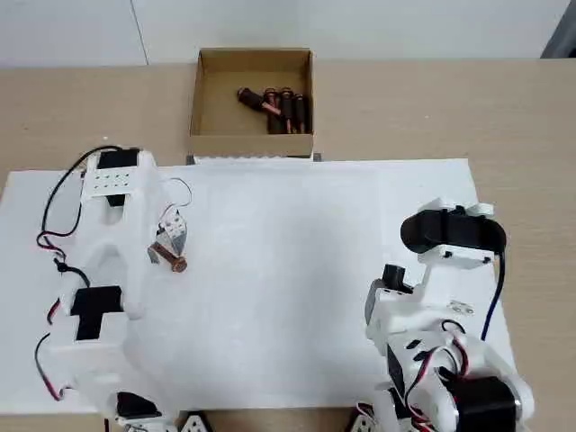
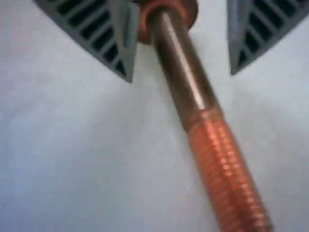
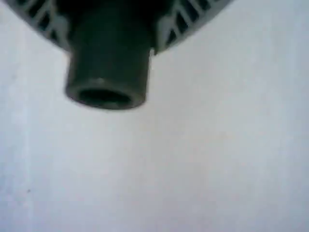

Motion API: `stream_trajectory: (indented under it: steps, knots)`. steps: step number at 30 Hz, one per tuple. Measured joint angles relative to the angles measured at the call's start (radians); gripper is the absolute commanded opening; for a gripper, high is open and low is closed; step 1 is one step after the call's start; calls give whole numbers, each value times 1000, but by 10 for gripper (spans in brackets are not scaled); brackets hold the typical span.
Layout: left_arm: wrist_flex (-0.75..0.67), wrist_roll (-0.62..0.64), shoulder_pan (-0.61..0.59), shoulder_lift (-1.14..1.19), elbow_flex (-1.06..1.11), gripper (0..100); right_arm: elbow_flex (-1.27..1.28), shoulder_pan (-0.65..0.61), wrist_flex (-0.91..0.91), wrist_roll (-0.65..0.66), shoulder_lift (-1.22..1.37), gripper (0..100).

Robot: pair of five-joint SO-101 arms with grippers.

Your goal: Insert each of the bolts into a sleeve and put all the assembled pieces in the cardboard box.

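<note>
Left arm bent low over the white sheet (image 1: 297, 270), left gripper (image 2: 181, 75) with jaws apart astride a copper bolt (image 2: 193, 96), whose head touches one finger only. Right arm folded back near the table's front edge, right gripper (image 3: 108, 34) clamped on a dark sleeve (image 3: 106, 72), bore facing outward. Assembled pieces (image 1: 279, 108) lie in the cardboard box (image 1: 193, 99) at the far edge

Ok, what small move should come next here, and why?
Probably close the left gripper on the bolt: its fingers straddle the bolt with a gap on one side, while the right gripper holds a sleeve, open end outward.
</note>
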Motion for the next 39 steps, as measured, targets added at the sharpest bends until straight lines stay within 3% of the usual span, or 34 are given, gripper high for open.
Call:
stream_trajectory:
  steps: [2, 16, 25, 34, 39]
  knots:
    - [-15, 0, 0, 2, 0, 3, 0, 0, 0, 0, 0, 2]
    - [-18, 38, 2, 5, -2, 6, 0, 0, 0, 0, 0, 2]
    - [121, 354, 0, 6, -137, 6, 0, 21, 0, 0, 0, 2]
    - [153, 1000, 0, 6, -293, 6, 0, 61, 0, 0, 0, 2]
    - [153, 1096, 0, 6, -299, 7, 0, 60, 0, 0, 0, 2]
